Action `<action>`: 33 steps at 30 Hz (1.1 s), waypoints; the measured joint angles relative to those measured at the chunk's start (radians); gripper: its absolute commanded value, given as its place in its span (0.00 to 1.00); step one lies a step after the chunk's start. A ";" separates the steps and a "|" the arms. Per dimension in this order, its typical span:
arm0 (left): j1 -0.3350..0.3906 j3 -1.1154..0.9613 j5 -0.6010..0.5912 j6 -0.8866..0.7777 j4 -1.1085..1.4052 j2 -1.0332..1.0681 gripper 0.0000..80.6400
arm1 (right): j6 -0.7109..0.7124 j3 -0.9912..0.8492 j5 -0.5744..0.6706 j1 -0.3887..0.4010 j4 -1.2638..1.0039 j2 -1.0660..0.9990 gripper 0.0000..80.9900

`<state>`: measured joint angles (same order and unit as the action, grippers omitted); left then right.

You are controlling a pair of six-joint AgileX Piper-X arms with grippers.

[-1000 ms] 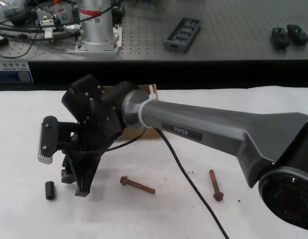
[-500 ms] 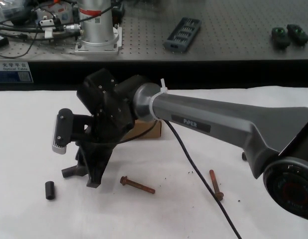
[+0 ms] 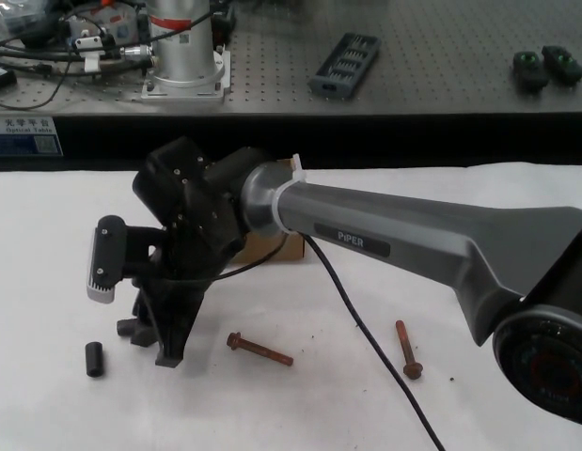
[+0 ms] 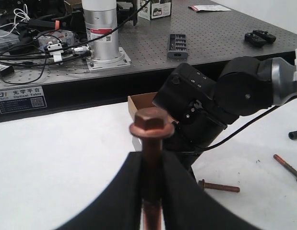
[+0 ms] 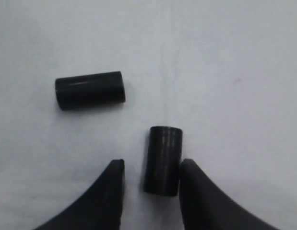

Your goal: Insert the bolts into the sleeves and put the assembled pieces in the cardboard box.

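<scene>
Right gripper (image 5: pixel 151 165) down at the white cloth (image 3: pixel 46 235), fingers spread narrowly to either side of a black sleeve (image 5: pixel 162 160) lying flat, not clamped on it. In the high view, second sleeve (image 3: pixel 94 360) at nine o'clock of that gripper, loose bolt (image 3: pixel 259 349) at three o'clock, another bolt (image 3: pixel 407 349) farther along the same way, cardboard box (image 3: pixel 281 249) at one o'clock, partly behind the wrist. Left gripper (image 4: pixel 151 163) clamped on an upright copper-coloured bolt (image 4: pixel 151 128), hex head up above the fingers.
</scene>
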<state>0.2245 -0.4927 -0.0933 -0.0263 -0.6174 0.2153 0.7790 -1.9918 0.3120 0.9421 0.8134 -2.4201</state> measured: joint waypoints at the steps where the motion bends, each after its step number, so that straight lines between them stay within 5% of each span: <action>1: 0.000 -0.002 0.000 0.000 0.000 0.000 0.01 | 0.000 0.000 0.001 0.000 0.008 0.000 0.35; 33: 0.000 -0.054 0.021 0.026 -0.057 -0.001 0.01 | -0.107 0.000 -0.027 0.048 -0.041 0.000 0.29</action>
<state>0.2245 -0.5466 -0.0723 0.0000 -0.6744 0.2140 0.6725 -1.9918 0.2847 0.9901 0.7727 -2.4201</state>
